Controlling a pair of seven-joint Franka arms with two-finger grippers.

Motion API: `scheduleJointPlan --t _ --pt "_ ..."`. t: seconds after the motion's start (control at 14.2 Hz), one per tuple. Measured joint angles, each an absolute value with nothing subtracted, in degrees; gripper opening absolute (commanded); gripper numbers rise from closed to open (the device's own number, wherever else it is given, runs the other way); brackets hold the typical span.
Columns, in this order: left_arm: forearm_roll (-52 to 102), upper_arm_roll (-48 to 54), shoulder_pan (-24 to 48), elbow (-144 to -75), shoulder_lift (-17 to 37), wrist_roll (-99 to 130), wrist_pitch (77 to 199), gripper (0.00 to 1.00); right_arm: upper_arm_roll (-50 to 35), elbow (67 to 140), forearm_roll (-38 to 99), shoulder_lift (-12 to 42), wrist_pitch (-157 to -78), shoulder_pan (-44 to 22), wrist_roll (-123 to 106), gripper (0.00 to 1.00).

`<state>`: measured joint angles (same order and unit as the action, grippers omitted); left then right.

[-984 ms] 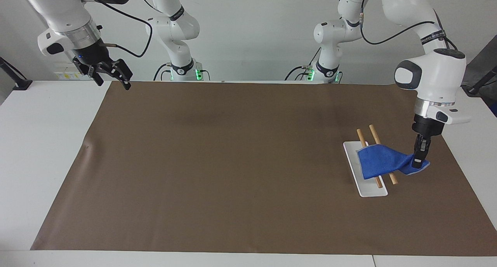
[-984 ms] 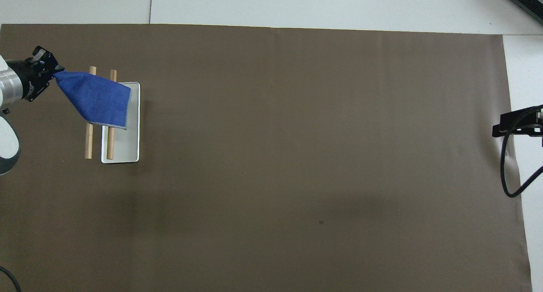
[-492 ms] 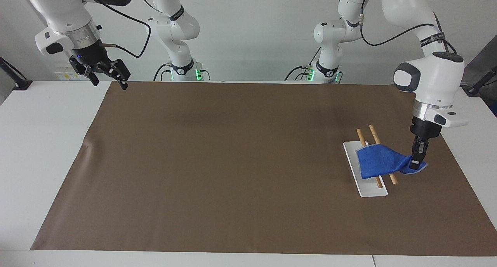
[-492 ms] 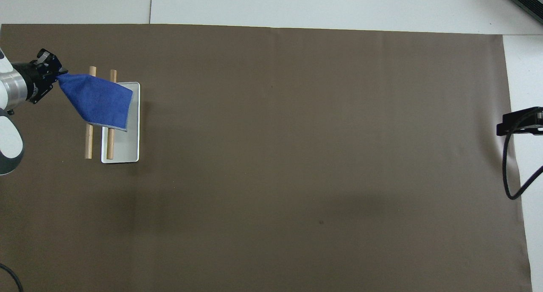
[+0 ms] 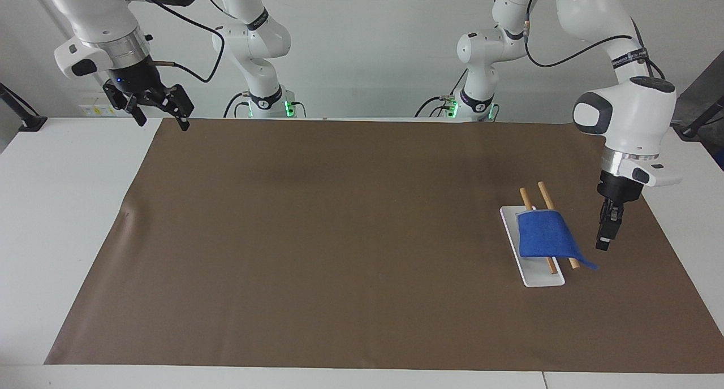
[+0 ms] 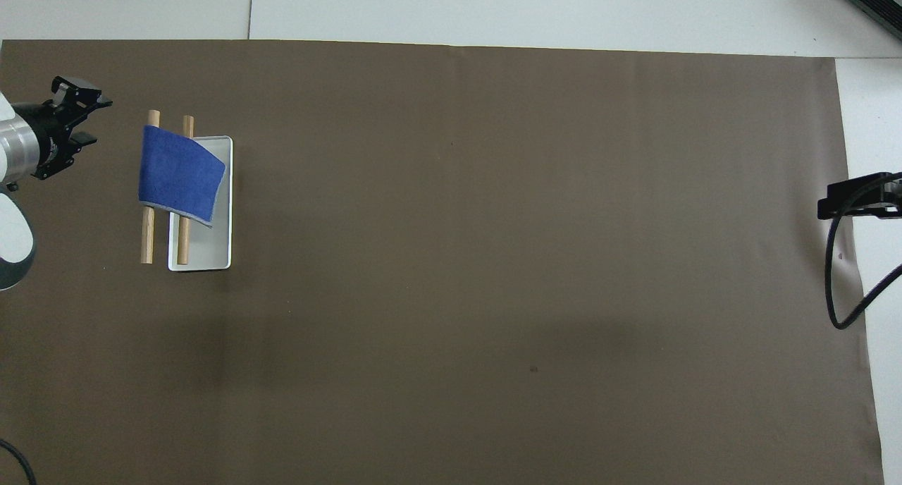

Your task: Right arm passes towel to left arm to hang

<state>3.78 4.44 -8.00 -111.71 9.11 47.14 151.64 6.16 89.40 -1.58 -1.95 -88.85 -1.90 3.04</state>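
Two glossy white jointed arms, black cables, silver wrist rings, black pincers.

a white table (image 5: pixel 68 208) carried a large brown mat (image 5: pixel 339 236) that covered most of its top, leaving bare white strips at both ends and along the edge farthest from the robots. on the mat, toward the left arm's end, lay a white rectangular tray (image 5: pixel 540 279), its long sides running away from the robots. the mat lay flat, with a slight wrinkle (image 5: pixel 125 212) near its edge at the right arm's end and a small dark speck (image 6: pixel 533 369) on its surface.
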Motion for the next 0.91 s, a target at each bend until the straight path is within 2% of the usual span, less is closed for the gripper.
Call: scheduleJointPlan --t 0.21,0.35,0.63,0.91 --pt "3.74 4.48 -7.99 -111.66 9.11 47.01 151.03 0.65 6.13 89.50 -1.46 -1.96 -88.85 -1.90 3.05 1.00" --pt "3.41 4.66 -7.90 -110.35 9.12 44.83 146.44 0.62 6.13 89.75 -1.46 -1.96 -88.84 -1.90 3.05 1.00" --pt "2.77 4.66 -7.91 -99.86 9.17 26.25 123.25 0.58 6.24 89.82 -1.46 -2.16 -88.84 -1.79 3.05 1.00" --pt "-0.15 4.59 -7.96 -91.24 9.38 12.18 106.27 0.56 6.27 89.89 -1.46 -2.34 -88.84 -1.79 3.05 1.00"
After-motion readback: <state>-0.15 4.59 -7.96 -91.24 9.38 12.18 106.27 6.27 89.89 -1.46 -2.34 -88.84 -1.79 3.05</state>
